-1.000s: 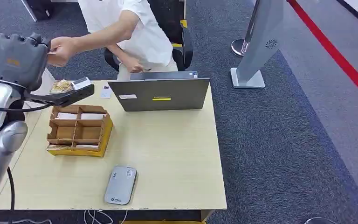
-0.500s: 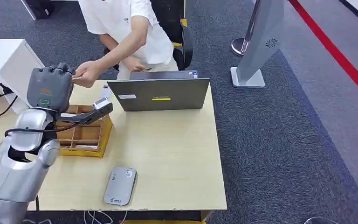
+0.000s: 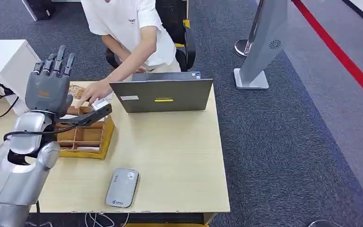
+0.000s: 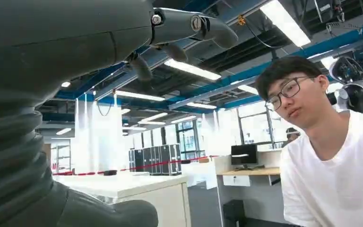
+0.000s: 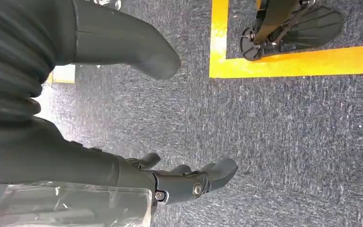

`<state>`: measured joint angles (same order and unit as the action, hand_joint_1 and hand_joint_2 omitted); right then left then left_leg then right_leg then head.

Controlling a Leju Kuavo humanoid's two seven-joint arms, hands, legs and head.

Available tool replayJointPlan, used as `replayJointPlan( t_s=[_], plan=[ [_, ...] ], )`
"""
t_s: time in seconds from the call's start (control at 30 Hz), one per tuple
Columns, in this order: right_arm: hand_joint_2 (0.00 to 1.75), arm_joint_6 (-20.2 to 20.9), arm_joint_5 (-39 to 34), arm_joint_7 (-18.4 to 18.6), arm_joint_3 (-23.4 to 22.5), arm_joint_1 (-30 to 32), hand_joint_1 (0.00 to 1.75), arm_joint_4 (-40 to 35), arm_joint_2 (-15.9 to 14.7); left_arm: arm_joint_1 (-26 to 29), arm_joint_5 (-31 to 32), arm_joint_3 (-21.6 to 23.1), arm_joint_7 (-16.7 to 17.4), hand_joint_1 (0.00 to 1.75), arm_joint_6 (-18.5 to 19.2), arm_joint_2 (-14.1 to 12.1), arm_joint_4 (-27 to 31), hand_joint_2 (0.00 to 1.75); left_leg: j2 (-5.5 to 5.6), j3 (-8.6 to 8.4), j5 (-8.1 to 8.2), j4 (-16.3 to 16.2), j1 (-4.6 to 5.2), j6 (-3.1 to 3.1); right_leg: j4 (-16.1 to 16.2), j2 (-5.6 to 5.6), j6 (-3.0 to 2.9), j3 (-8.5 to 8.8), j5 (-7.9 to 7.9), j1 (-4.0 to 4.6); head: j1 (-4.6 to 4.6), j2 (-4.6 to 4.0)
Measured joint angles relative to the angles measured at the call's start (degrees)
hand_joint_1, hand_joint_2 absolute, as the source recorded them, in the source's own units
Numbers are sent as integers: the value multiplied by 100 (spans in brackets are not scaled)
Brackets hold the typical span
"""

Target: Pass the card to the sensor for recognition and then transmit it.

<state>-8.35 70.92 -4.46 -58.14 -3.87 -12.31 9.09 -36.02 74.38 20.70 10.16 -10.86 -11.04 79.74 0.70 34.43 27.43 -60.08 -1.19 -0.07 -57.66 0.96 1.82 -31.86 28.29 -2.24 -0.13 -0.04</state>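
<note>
Head view: left hand (image 3: 49, 87) raised at 10 o'clock, fingers (image 3: 56, 61) straight, spread, empty. Card (image 3: 99, 104) at the person's hand (image 3: 93, 92), over the cardboard tray (image 3: 105, 139). Rounded grey sensor (image 3: 122, 187) at 7 on the pale wooden desk (image 3: 179, 156).
Right wrist view: right hand (image 5: 137, 175) over carpet (image 5: 288, 142), fingers loosely apart, empty.

- Left hand (image 4: 75, 56) filling nine to twelve o'clock, fingers (image 4: 194, 26) extended, holding nothing.
- Person (image 4: 331, 156) in white shirt at four o'clock.
- Ceiling lights (image 4: 191, 70) toward one o'clock.
</note>
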Motion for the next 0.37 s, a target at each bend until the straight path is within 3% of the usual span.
replayJointPlan(
  t_s=[0.2,0.27,0.37],
  plan=[
    [175,-42,-74,81,-13,45,0,2,0,576,-40,-440,107,0,-287,-514,531,175,-7,-1,3,5,-2,-3,-4,11,-3,-7,4,2,0,0],
    [175,-81,-48,166,-15,60,0,0,-2,749,-147,-829,131,0,-345,-838,616,175,-10,-1,3,7,-5,-3,-7,13,-9,-12,8,4,0,0],
    [175,-94,-11,238,-15,82,0,0,-2,837,-328,-1480,-96,0,-407,-1270,616,175,-9,0,2,8,-9,-4,-11,9,-13,-18,11,7,-7,0]
  ],
)
